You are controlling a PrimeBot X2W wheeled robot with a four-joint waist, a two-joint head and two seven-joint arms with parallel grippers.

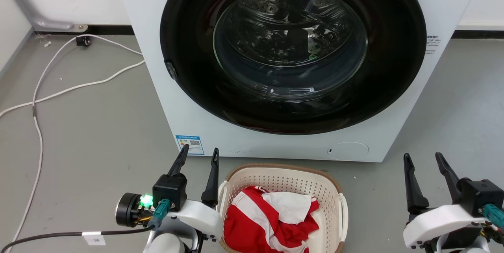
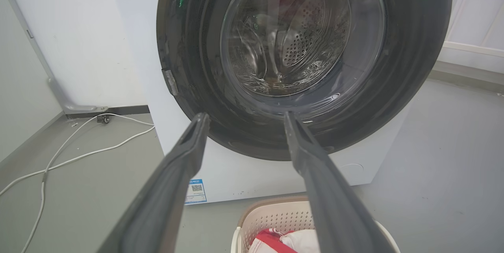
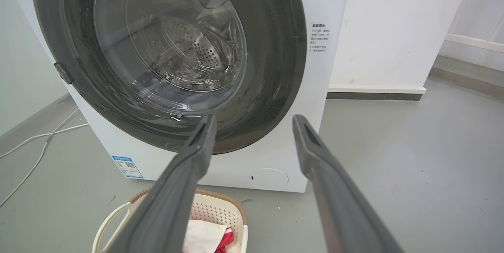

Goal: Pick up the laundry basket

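L hand point(image 1: 200, 150): open, fingers spread wide, holding nothing; points toward washer point(image 1: 153, 72).
L hand vs basket: inner finger just beside basket's L side, by L handle point(image 1: 221, 192); contact can't tell, looks clear of it.
R hand point(image 1: 422, 155): open too, empty; well apart from basket, off to its R side.
Basket point(image 1: 283, 180) pos: on floor point(image 1: 98, 146), between both hands but closer to L; just in front of washer, below its round door.
Basket look: cream plastic, rounded-rect., perforated walls, brown woven-look rim point(image 1: 275, 165), white loop handle each side, R handle point(image 1: 345, 209).
Contents: red/white striped clothes point(image 1: 260, 221) w/ a white piece on top, in a loose heap.
Handling (est.): light. Thin plastic shell, stiff enough to lift, but walls prob. flex if squeezed. Load is soft & may shift. Smooth plastic could slip on narrow fingers.
Where to grip (est.): the 2 side handles, one hand each, lift level. One-side lift prob. tips it & spills clothes. Rim = backup; perforated wall is a poor hold.
Next (est.): both hands need to drop & move in to handles; R has farther to go.
Other: white cable point(image 1: 39, 99) on floor far L, out of the way.
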